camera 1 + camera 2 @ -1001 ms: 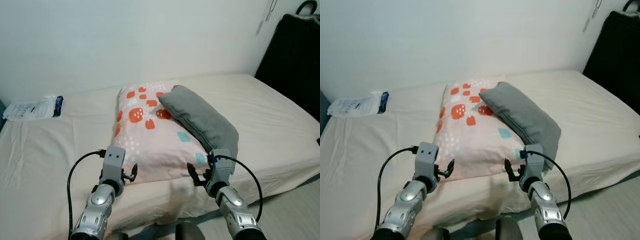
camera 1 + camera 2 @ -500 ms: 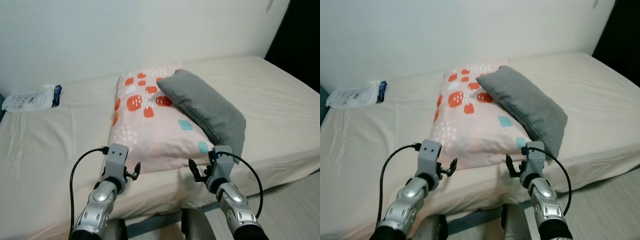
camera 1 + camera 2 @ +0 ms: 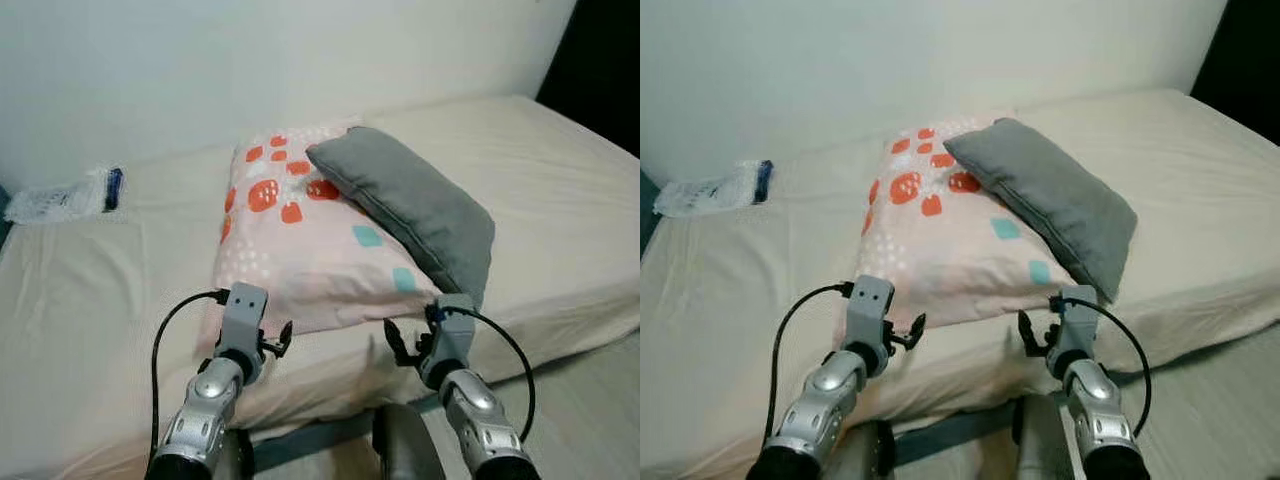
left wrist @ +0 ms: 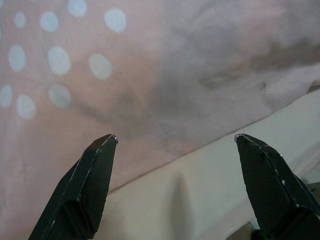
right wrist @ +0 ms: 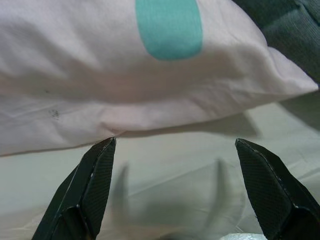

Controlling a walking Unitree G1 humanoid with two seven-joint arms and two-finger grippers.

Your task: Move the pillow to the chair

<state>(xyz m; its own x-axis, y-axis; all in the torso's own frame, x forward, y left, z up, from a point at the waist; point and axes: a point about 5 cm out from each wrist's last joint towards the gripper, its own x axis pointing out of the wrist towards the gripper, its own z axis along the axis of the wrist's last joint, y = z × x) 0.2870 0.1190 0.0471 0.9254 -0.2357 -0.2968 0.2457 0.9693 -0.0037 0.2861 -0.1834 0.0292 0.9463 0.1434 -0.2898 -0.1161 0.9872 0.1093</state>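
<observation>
While both wide-open, seemingly empty, left pincer (image 3: 276,341) and right pincer (image 3: 397,345) face pink pillow (image 3: 300,245).

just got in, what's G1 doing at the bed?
It is set up to grab the pink patterned pillow lying on the bed. The left gripper and right gripper hover open at the pillow's near edge, one toward each corner, not touching it. A grey pillow lies partly on top of the pink one.

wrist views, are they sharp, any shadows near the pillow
Left wrist view: pink pillow soft and slightly blurred, a dim shadow along its edge. Right wrist view: sharper, finger shadows on the sheet under the pillow's edge.
</observation>
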